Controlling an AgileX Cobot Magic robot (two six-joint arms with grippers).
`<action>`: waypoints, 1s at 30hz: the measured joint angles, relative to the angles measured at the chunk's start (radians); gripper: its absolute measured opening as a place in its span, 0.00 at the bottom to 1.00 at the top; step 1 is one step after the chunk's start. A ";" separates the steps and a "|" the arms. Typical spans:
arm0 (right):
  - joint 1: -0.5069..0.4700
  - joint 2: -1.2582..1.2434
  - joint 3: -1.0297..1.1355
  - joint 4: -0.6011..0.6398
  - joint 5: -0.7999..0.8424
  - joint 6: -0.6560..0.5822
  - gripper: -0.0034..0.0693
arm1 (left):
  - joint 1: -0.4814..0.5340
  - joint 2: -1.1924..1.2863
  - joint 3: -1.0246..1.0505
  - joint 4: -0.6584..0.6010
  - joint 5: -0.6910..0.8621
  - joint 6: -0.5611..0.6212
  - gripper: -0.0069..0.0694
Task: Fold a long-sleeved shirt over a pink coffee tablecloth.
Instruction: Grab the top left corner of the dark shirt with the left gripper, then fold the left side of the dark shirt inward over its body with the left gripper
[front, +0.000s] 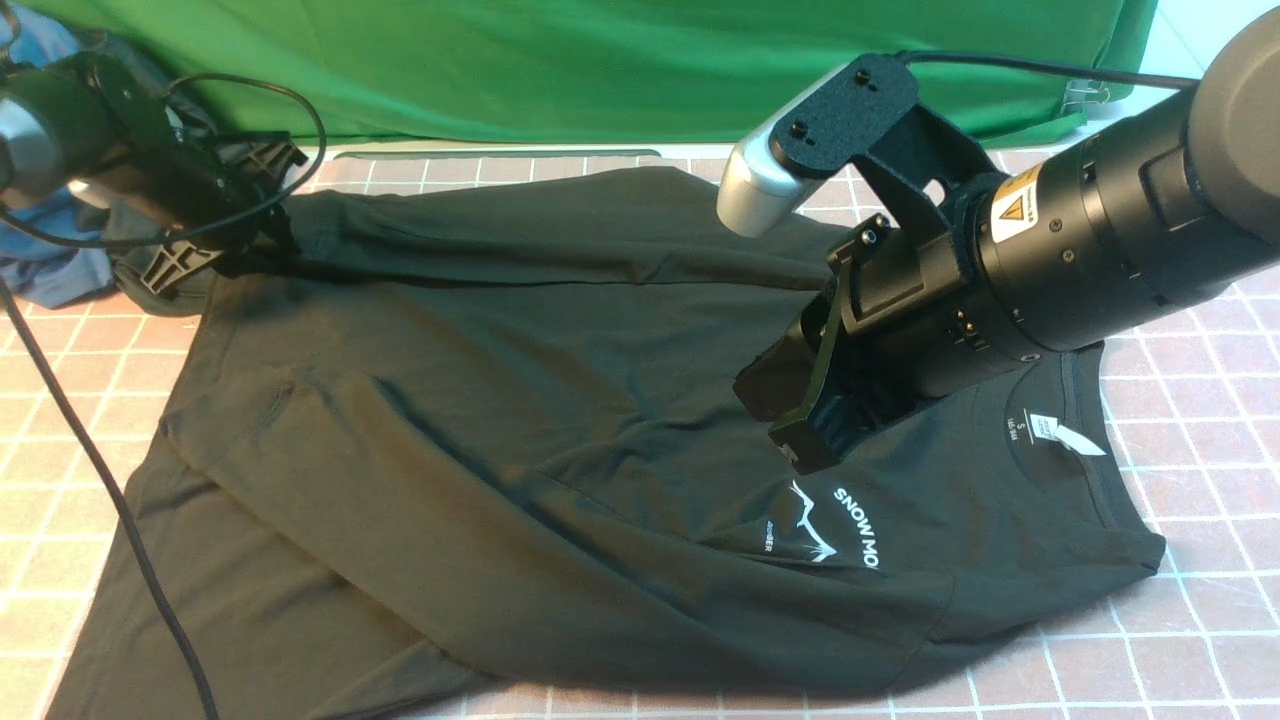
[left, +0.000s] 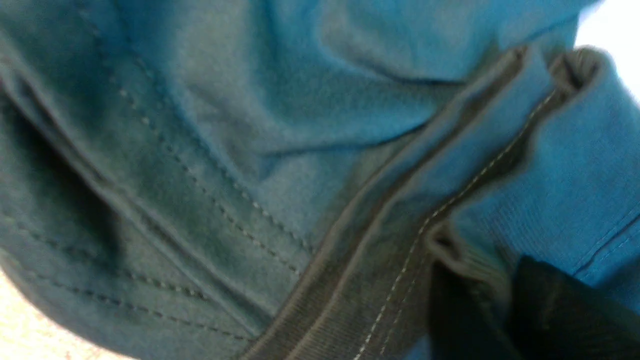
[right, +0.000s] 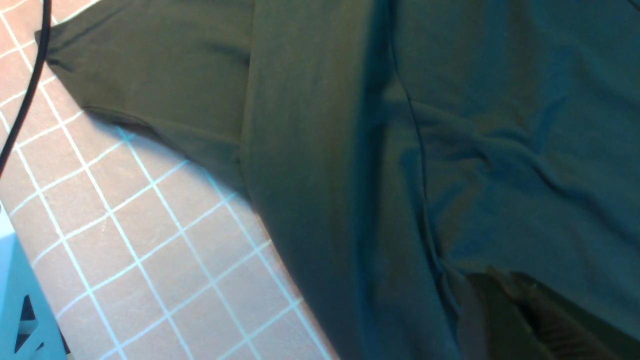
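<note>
Front view: a large black cotton long-sleeved shirt (front: 520, 400) with a white mountain outline and "SNOW MO" lettering lies spread across the centre of the frame. It rests on a dusty-pink coffee tablecloth (front: 1200, 420) with a thin white grid. The neck is at the right and one sleeve is folded across the body. The left tool (front: 235, 215) sits at upper left, at the shirt's far corner; I cannot tell how wide it stands. The right tool (front: 810, 440) comes in from the upper right, closed up narrow, with its tip in the air over the chest just above the lettering. A plain bright green cloth (front: 600, 70) hangs along the top, and a thin black cable (front: 100, 470) runs down the left side.

Left wrist view: teal-tinted stitched fabric fills the frame, with a dark finger (left: 565, 310) at lower right.

Right wrist view: the shirt covers the right and top, pink grid shows at lower left, and the fingers (right: 530, 320) are close together at lower right.
</note>
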 joint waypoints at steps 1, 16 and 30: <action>0.000 0.000 0.000 0.000 0.000 0.000 0.15 | 0.000 0.000 0.000 -0.003 0.005 0.012 0.19; 0.000 0.000 0.000 0.000 0.007 0.000 0.17 | 0.000 -0.171 0.000 -0.005 0.269 0.122 0.15; 0.000 0.000 0.000 0.000 0.026 0.000 0.17 | -0.027 -0.339 0.117 0.123 0.481 0.111 0.15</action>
